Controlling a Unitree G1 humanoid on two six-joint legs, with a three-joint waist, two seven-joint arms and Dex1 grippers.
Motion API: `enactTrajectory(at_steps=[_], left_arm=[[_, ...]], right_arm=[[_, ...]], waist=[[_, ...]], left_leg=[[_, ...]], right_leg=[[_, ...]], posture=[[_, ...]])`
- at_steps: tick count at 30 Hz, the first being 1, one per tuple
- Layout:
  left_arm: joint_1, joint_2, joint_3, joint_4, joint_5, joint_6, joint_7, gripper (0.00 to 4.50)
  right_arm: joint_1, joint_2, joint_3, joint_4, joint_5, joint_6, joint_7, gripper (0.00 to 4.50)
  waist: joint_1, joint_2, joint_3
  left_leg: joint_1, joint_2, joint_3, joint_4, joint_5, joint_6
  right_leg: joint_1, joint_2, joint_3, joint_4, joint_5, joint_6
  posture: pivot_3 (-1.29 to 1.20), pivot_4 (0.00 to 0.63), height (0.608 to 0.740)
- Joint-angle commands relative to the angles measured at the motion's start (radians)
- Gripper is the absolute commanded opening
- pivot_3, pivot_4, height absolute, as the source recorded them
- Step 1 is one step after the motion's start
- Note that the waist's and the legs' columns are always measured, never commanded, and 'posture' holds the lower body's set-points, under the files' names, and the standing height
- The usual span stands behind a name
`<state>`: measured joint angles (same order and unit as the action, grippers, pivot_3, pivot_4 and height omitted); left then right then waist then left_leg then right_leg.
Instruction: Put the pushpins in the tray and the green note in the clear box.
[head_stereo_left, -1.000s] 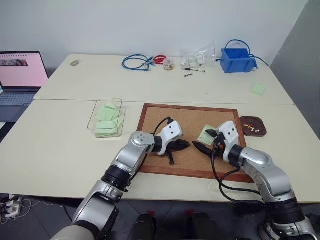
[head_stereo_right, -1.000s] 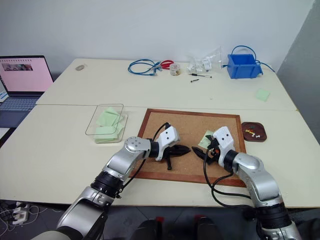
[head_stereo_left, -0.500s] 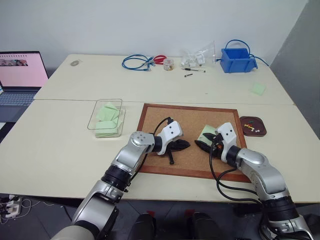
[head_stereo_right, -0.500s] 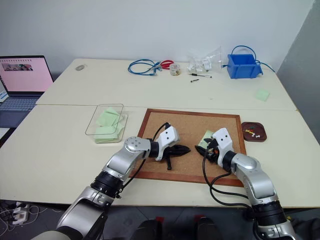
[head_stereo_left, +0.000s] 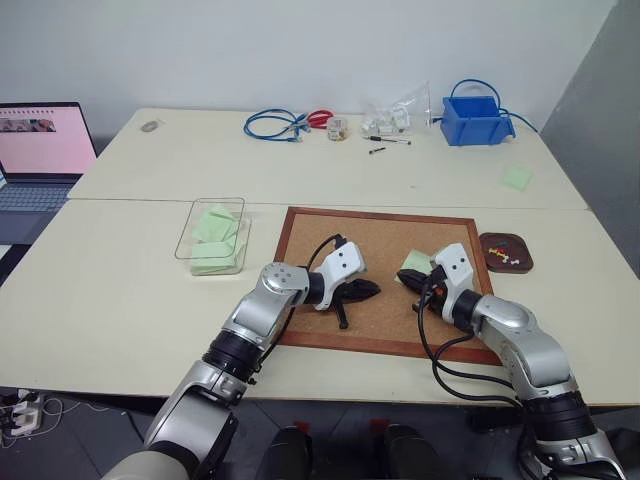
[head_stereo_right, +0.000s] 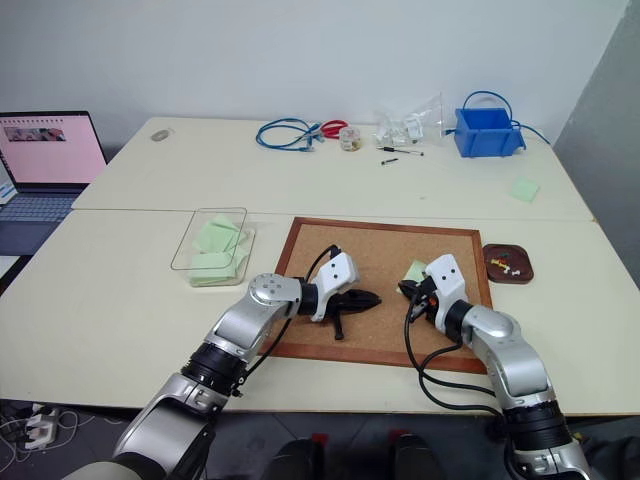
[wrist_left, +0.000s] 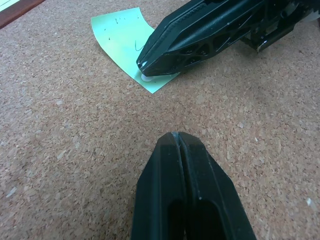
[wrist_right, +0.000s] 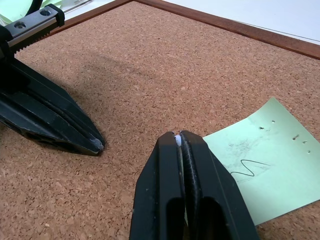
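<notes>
**Right gripper pinches a pushpin at the note's corner**

From the left, we see the clear box (head_stereo_left: 213, 236) holding pale green slips. On the cork board (head_stereo_left: 372, 240), our left gripper (head_stereo_left: 373, 289) rests with fingers clenched on nothing. Our right gripper (head_stereo_left: 402, 280) is clamped on a whitish pushpin (wrist_left: 145, 77) at the corner of the green note (wrist_right: 260, 175). At the far right, the tray (head_stereo_left: 505, 252) holds several pushpins.
</notes>
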<state>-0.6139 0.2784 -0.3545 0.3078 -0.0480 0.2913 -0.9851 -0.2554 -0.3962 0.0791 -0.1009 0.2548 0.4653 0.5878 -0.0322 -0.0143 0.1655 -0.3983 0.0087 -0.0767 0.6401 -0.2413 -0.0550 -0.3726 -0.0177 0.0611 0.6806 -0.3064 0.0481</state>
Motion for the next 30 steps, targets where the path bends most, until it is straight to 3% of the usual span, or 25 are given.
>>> enactTrajectory(at_steps=[1, 18, 25, 28, 30], left_arm=[[0.018, -0.005, -0.034, 0.020, 0.023, 0.016, -0.004, 0.00], [0.017, -0.004, -0.034, 0.028, 0.024, 0.005, -0.007, 0.00], [-0.055, 0.010, 0.041, 0.064, 0.005, -0.206, 0.004, 0.00], [-0.090, 0.019, 0.068, 0.069, -0.053, -0.230, -0.071, 0.49], [-0.137, 0.029, 0.080, 0.100, -0.055, -0.348, -0.109, 0.92]], right_arm=[[-0.015, 0.002, -0.009, -0.017, -0.001, -0.027, 0.006, 0.04], [-0.045, -0.058, -0.080, -0.250, 0.109, 0.155, 0.007, 0.04], [-0.045, -0.106, -0.131, -0.297, 0.174, 0.236, 0.024, 0.04], [-0.048, -0.131, -0.152, -0.328, 0.216, 0.282, 0.033, 0.00], [-0.057, -0.152, -0.172, -0.365, 0.270, 0.338, 0.044, 0.00]], waist=[[0.000, 0.000, 0.000], [0.001, 0.000, 0.000], [0.002, -0.001, 0.000], [0.002, -0.001, 0.001], [0.001, -0.001, 0.002]], left_leg=[[0.000, 0.000, 0.000, 0.000, 0.000, 0.000], [-0.001, 0.000, -0.001, 0.000, 0.000, 0.000], [-0.001, 0.000, -0.001, 0.000, 0.000, 0.000], [-0.002, 0.000, -0.001, 0.000, 0.000, 0.000], [-0.002, 0.000, -0.001, 0.000, 0.000, 0.000]], right_leg=[[0.000, 0.000, 0.000, 0.000, 0.000, 0.000], [0.000, 0.000, -0.001, 0.000, 0.000, 0.000], [-0.001, 0.000, -0.001, 0.000, 0.000, 0.000], [-0.002, 0.000, -0.001, 0.000, 0.000, 0.000], [-0.002, 0.000, -0.001, 0.000, 0.000, 0.000]], posture=[[0.00, 0.150, 0.740], [0.00, 0.150, 0.740], [0.00, 0.150, 0.740], [0.00, 0.150, 0.740], [0.00, 0.150, 0.740]])
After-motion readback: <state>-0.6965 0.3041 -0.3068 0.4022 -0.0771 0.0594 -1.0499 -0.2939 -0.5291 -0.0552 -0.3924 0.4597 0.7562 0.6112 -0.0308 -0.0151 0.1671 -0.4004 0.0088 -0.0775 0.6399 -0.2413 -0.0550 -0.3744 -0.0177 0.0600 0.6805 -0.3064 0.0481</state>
